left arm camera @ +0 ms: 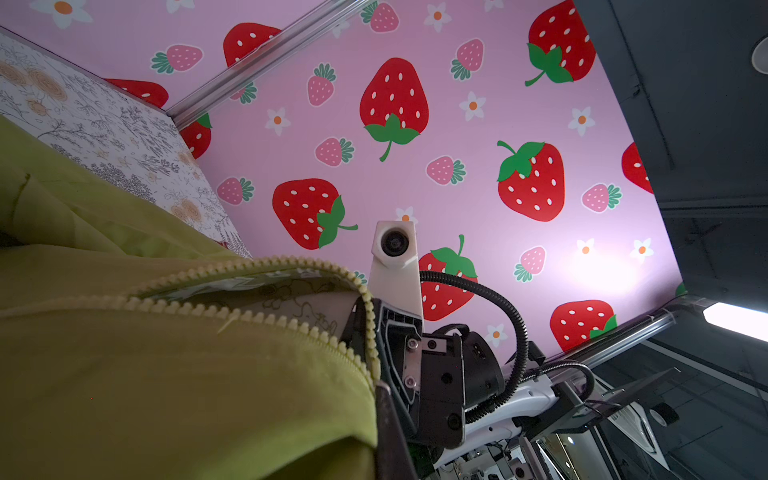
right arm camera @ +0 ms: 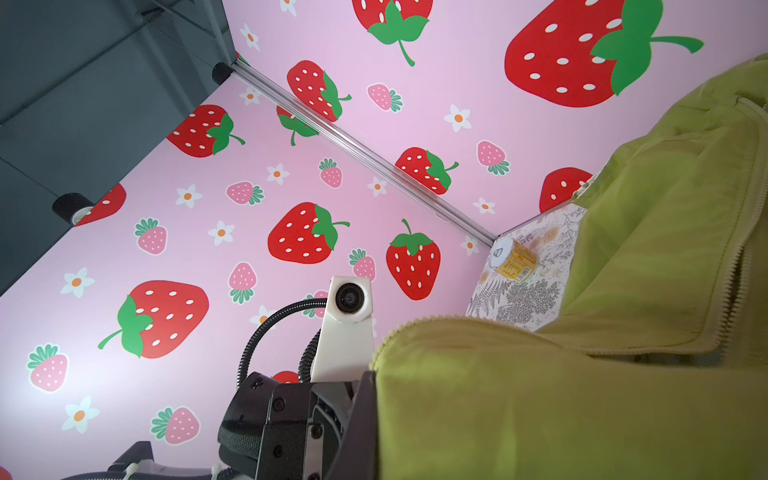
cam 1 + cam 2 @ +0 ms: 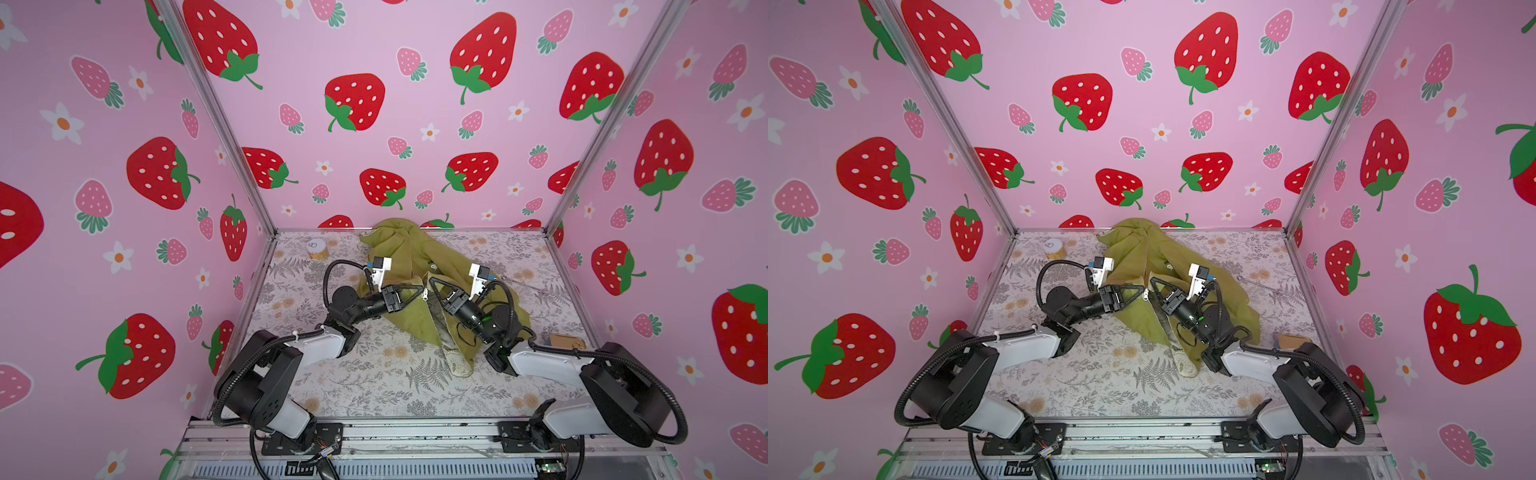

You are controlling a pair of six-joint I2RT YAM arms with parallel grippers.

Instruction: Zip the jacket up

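Note:
The olive-green jacket (image 3: 401,249) (image 3: 1133,249) lies crumpled at the middle and back of the table in both top views, with its front open and a strip of cream lining (image 3: 454,358) showing near its lower end. A silver zipper pull (image 3: 424,295) (image 3: 1145,296) hangs between the two grippers. My left gripper (image 3: 420,289) (image 3: 1140,289) is shut on the jacket's left front edge, beside the pull. My right gripper (image 3: 432,282) (image 3: 1152,281) is shut on the facing edge. The left wrist view shows two separated rows of cream zipper teeth (image 1: 249,316). Green fabric (image 2: 540,415) is at the tips of the right gripper's jaws.
A yellow can with a white lid (image 3: 316,248) (image 2: 513,259) stands at the back left of the table. A tan object (image 3: 567,341) lies by the right wall, and a thin rod (image 3: 523,284) lies right of the jacket. Strawberry-print walls close in three sides.

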